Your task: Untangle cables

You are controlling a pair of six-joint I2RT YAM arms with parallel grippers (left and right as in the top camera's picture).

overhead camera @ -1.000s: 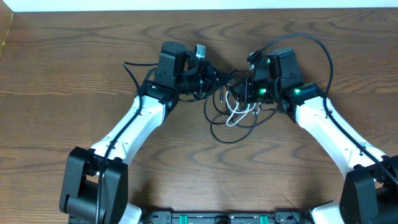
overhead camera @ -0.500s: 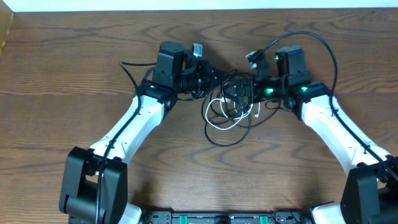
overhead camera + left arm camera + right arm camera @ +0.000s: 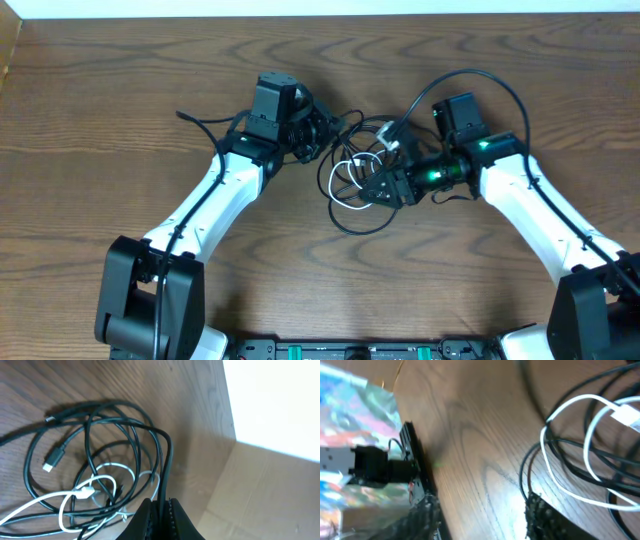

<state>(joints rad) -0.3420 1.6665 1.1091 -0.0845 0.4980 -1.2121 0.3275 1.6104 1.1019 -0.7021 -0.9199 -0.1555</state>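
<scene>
We're mid-separation: the left claw (image 3: 161,506) is clamped on a black cable (image 3: 166,455), while the right claw (image 3: 385,186) stands apart over the cables (image 3: 350,195), heaped mid-worktop (image 3: 120,120) toward the far edge. Next, we reckon, it must pinch the white cable (image 3: 86,492) alone and draw it away.

Overlapping loops of black cables (image 3: 88,440) lie tangled; a short white cable (image 3: 84,492) winds through them, plugs loose.
</scene>
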